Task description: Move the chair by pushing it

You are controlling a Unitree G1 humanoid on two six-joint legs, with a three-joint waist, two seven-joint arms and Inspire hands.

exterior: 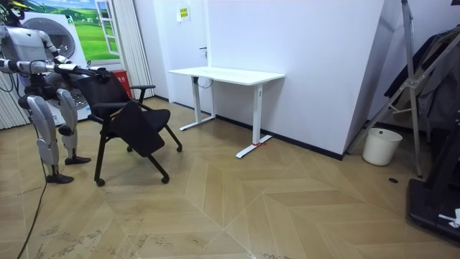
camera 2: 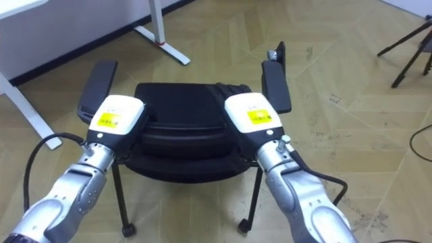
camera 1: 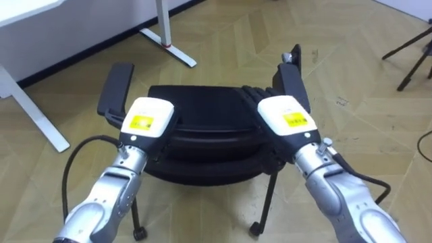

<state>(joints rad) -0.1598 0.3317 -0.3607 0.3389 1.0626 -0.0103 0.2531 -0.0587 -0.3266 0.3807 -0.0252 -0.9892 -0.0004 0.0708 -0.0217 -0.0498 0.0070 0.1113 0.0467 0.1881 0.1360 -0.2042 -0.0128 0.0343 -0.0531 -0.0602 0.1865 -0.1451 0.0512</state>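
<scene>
A black office chair (camera 1: 202,111) on castors stands right in front of me, its backrest toward me and an armrest (camera 1: 116,88) on each side. In the room view the chair (exterior: 126,119) is between me and a white desk (exterior: 226,74). My left hand (camera 1: 147,118) rests against the left part of the backrest's top, its fingers hidden under the hand. My right hand (camera 1: 287,115) lies on the right part, with dark fingers (camera 1: 253,92) stretched flat over the top edge. In the right eye view the left hand (camera 2: 116,116) and right hand (camera 2: 251,113) sit the same way.
The desk's white feet (camera 1: 169,46) reach onto the parquet ahead on the left. A dark tripod (camera 1: 412,50) stands at the far right. In the room view a white bucket (exterior: 381,146) and a dark rack (exterior: 431,108) are far off on that view's right.
</scene>
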